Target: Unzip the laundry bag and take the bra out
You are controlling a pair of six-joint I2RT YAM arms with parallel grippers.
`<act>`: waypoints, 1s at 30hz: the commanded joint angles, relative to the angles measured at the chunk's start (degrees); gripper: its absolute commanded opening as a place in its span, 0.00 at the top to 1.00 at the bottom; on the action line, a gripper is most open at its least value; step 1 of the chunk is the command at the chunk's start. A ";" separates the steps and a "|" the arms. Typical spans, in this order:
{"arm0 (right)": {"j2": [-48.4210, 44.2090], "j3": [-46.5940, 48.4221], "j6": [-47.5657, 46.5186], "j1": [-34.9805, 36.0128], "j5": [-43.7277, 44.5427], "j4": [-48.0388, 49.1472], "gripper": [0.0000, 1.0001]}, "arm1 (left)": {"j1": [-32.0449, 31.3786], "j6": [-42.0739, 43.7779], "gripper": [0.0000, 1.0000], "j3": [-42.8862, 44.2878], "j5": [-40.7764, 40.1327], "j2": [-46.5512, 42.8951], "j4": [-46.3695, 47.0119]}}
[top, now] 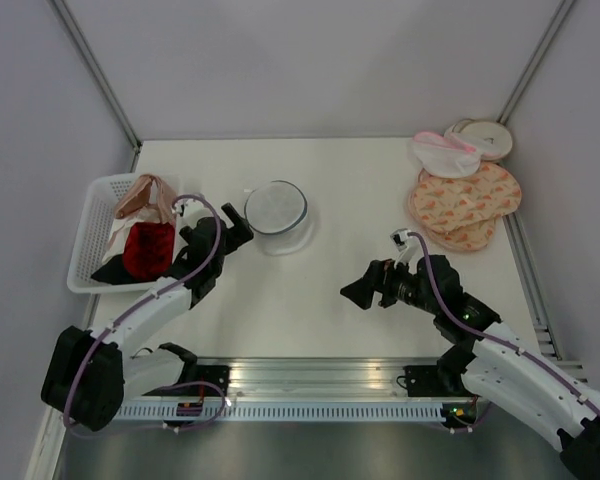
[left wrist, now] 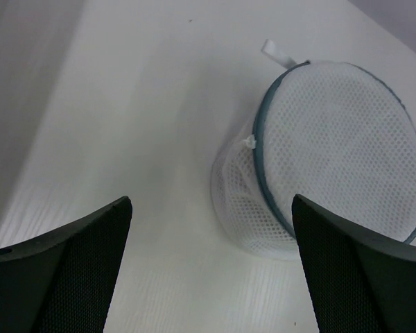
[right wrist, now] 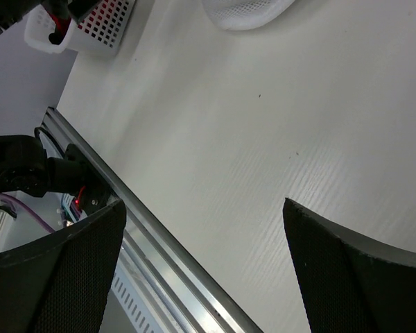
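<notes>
left gripper (top: pixel 242 226) spread wide, empty, just left of bag (top: pixel 277 213) at mid-frame | right gripper (top: pixel 357 293) spread, empty, lower right of centre | count: 1 bag, 1 basket (top: pixel 83 240), 2 peach rounds (top: pixel 465 200)

Table (top: pixel 360 190), white.
- Far left: white slotted basket (top: pixel 84 240) holding a bright red garment (top: pixel 147 250), with a pink-peach strappy garment (top: pixel 145 197) behind it.
- Far right corner: flat peach patterned rounds (top: pixel 465 200), overlapping; a white mesh pouch with pink trim (top: pixel 443 155) lies on them.
- Near edge: metal rail (top: pixel 320 372).
</notes>
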 commanded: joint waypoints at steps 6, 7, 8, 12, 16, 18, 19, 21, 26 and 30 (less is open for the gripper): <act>3.57 -0.21 1.69 10.03 11.10 3.36 0.02 | 5.58 6.92 0.00 6.19 14.14 17.04 30.86; 3.66 -0.30 1.87 10.73 11.71 3.44 0.02 | 6.72 7.26 0.01 8.81 15.46 21.24 31.91; 3.66 -0.30 2.04 11.96 12.15 3.27 0.02 | 7.17 7.96 0.02 10.40 17.13 23.63 31.23; 3.40 -0.39 2.40 14.08 14.09 2.39 0.02 | 8.84 10.08 0.05 17.62 22.49 31.64 28.68; 2.87 -0.04 2.57 14.70 15.14 1.60 0.02 | 10.77 12.80 0.25 25.16 34.86 37.62 24.46; 2.96 0.05 2.57 14.87 15.32 1.60 0.02 | 11.30 14.29 0.33 27.46 42.60 40.26 20.77; 3.05 0.14 2.57 14.78 15.32 1.60 0.02 | 12.00 14.73 0.36 29.30 45.85 41.13 20.07; 3.22 0.05 2.83 14.87 15.41 1.86 0.02 | 13.32 15.53 0.41 31.33 53.51 43.15 15.87; 3.40 -0.56 3.36 14.96 15.50 2.21 0.02 | 14.29 18.95 0.46 37.57 68.44 46.59 6.45; 3.31 -0.48 3.80 14.96 16.03 2.30 0.02 | 14.20 17.73 0.78 38.63 71.63 47.65 3.19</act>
